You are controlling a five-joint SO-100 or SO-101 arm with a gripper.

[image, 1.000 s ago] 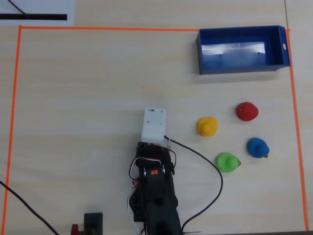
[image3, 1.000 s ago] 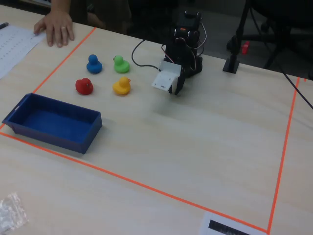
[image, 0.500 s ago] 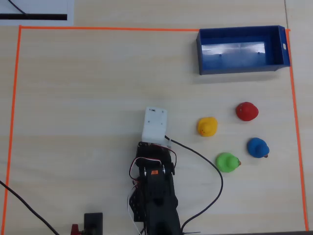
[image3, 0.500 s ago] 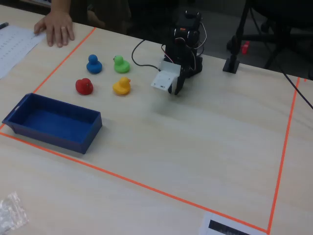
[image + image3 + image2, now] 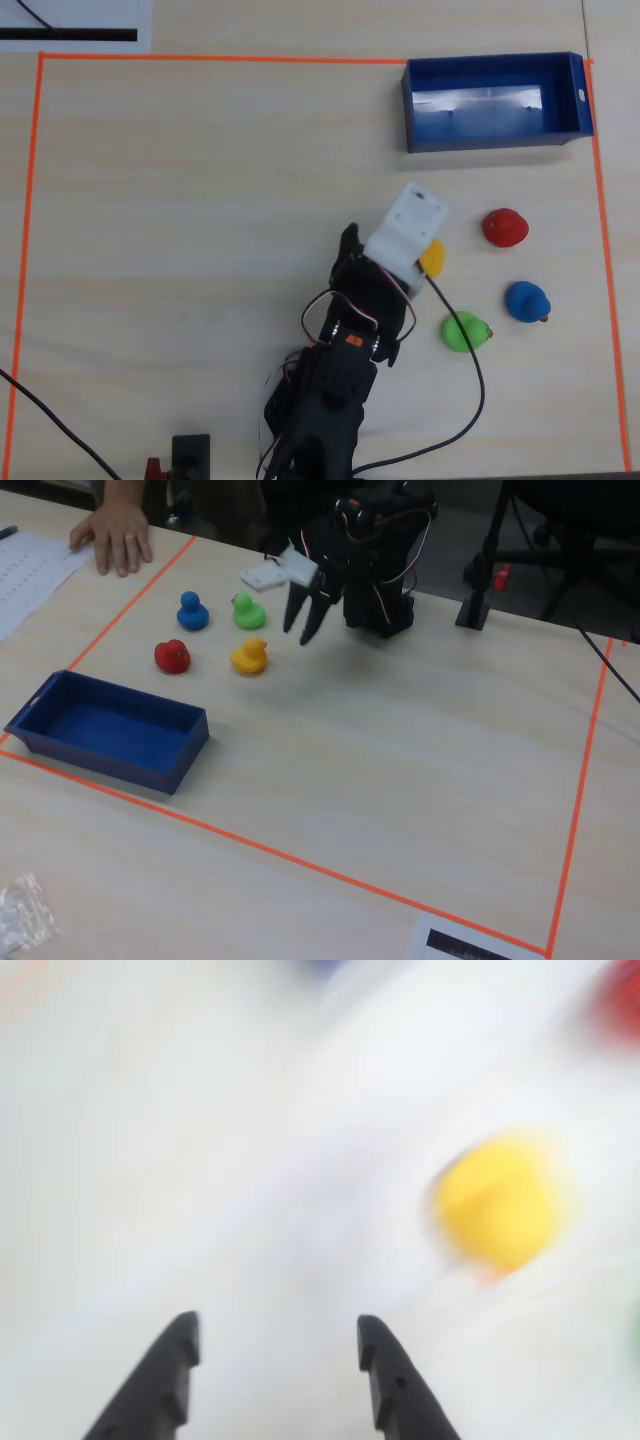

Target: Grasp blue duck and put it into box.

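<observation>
On the pale wooden desk (image 5: 200, 200), inside an orange tape border (image 5: 37, 250), the blue duck (image 5: 526, 301) sits free near the right edge of the overhead view, between the red duck (image 5: 504, 228) farther up and the green duck (image 5: 465, 331) lower to its left. A yellow duck (image 5: 433, 258) lies just beside the arm's white wrist housing (image 5: 406, 237), partly hidden by it from above. The box (image 5: 575, 98), dark blue with a shiny floor, stands at the top right of the overhead view, apart from all four ducks, with nothing in it.

From the fixed view, the arm (image 5: 375, 565) reaches out with its fingers (image 5: 305, 620) pointing down above the desk, near the yellow duck (image 5: 249, 656) and green duck (image 5: 246, 611), with the blue duck (image 5: 191, 611) farther left. The blurred wrist view shows the two dark fingers (image 5: 180, 1350) spread apart with nothing between them, and the yellow duck (image 5: 497, 1203) ahead to the right.

A person's hand (image 5: 117, 535) rests at the desk's far edge in the fixed view.
</observation>
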